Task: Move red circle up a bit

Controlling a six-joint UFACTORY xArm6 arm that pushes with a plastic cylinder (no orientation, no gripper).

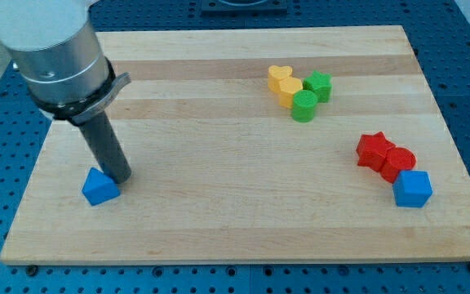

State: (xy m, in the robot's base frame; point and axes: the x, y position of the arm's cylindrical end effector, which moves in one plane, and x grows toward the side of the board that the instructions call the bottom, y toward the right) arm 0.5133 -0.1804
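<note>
My tip rests on the wooden board at the view's left, and there are no fingers here to open or close: the arm ends in a plain dark rod, so it holds nothing and can only push. Just to the view's left of the tip, touching or all but touching it, sits the blue triangular block; I cannot tell whether there is real contact. The rod rises from the tip leaning slightly toward the view's upper left, into a grey cylindrical housing with a dark collar that fills the top left corner. Far off to the view's right of the tip, well apart from it, lies the red circle, wedged in a tight cluster: the red star touches it on its upper left, and the blue cube sits against it on its lower right. Up and to the right of the tip, about midway across, is another group: a yellow heart, a yellow block of unclear shape, a green star and a green circle, all bunched together. I judge the task has not begun on its target; the step in hand is the approach. The next move calls for crossing the open board to the right, coming in below the red circle, in the narrow gap beside the blue cube, and nudging it toward the view's top without dragging the red star along.
</note>
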